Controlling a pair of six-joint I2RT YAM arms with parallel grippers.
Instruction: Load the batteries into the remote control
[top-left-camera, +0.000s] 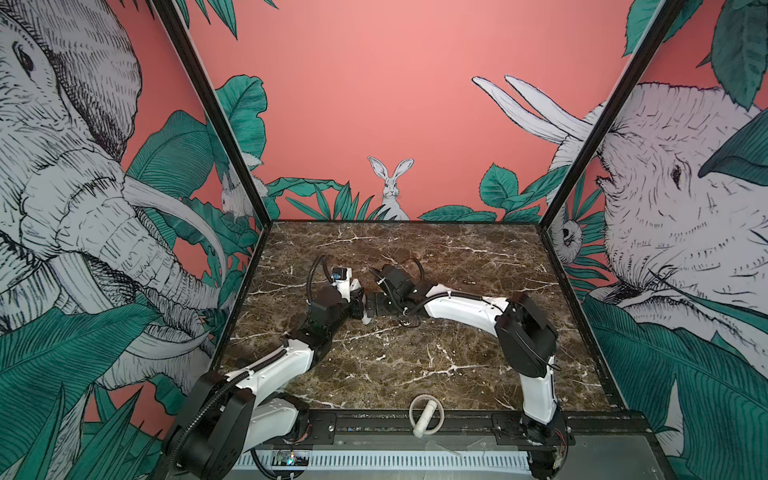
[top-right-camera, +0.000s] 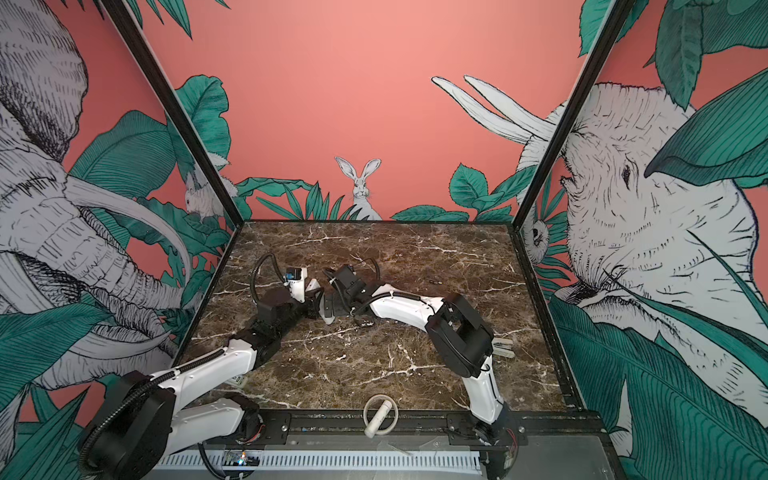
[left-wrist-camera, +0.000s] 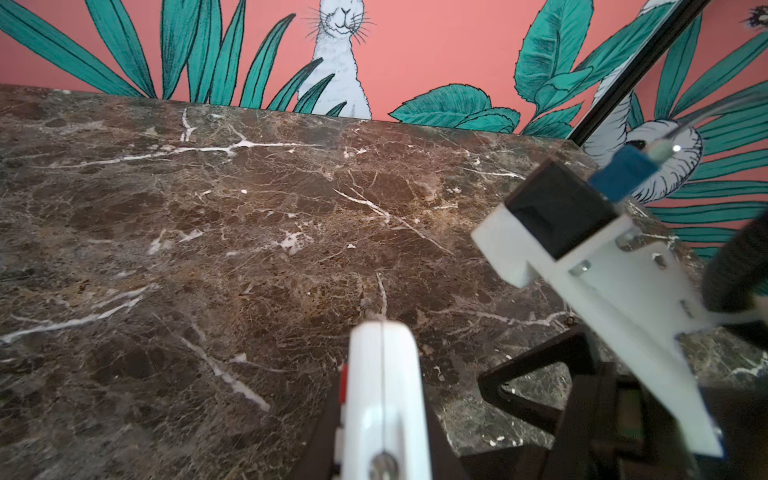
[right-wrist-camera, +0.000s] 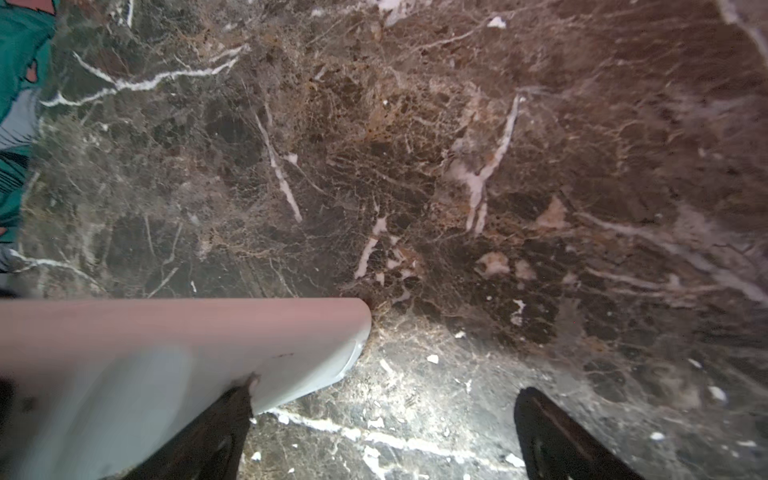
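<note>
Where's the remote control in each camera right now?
In a top view: remote control, just left of the table's centre.
In a top view: same spot.
Left wrist: edge-on, nearest the lens.
Right wrist: broad white face, nearest the lens.
Shared landmark: the brown marble table.

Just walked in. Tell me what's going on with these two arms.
The left gripper is shut on the white remote control near the middle of the marble table. The right gripper hangs open right beside the remote, holding nothing. One battery lies on the table farther right, apart from both arms. The battery compartment is not visible.
</note>
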